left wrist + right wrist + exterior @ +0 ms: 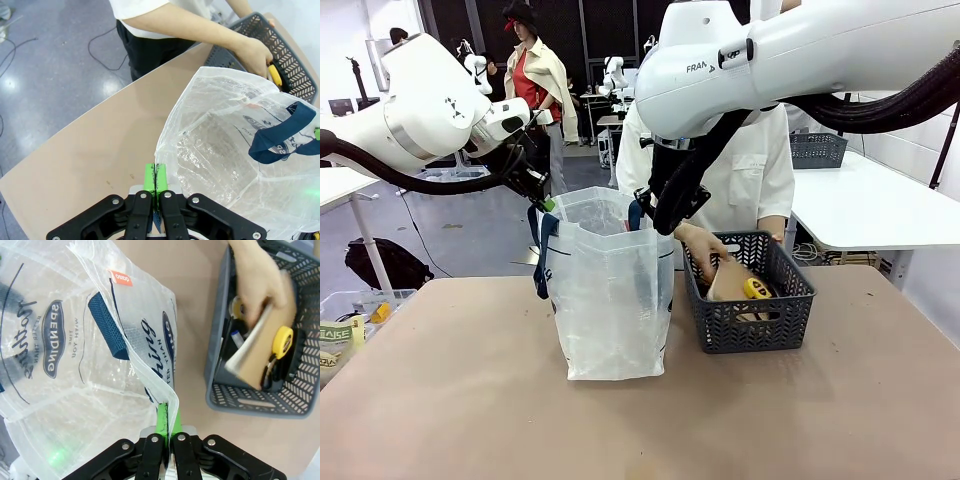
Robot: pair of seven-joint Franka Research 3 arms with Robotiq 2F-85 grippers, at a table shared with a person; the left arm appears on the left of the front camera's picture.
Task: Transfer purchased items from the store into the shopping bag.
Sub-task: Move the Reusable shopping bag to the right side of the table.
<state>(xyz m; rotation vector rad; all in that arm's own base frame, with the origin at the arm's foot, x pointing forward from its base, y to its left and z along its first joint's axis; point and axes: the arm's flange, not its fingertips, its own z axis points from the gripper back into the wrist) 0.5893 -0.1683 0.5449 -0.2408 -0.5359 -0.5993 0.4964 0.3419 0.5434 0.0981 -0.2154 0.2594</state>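
The shopping bag [610,290] stands open mid-table, translucent white with dark blue handles [280,135]. My left gripper [542,202] is shut on its left rim, green pads [150,175] pinching the plastic. On the opposite rim my right gripper [167,415] is also shut, seen from the front at the right gripper [645,205]. To the bag's right sits the store, a dark grey lattice basket [750,325]. A person's hand [705,245] reaches into it and holds a flat tan package [265,345]. Beside that lies a yellow item [282,337], with darker goods underneath.
A clear bin [350,320] with packets sits at the table's left edge. Behind on the right a white table [880,205] carries another grey basket [817,150]. The brown tabletop [640,430] in front of the bag is bare.
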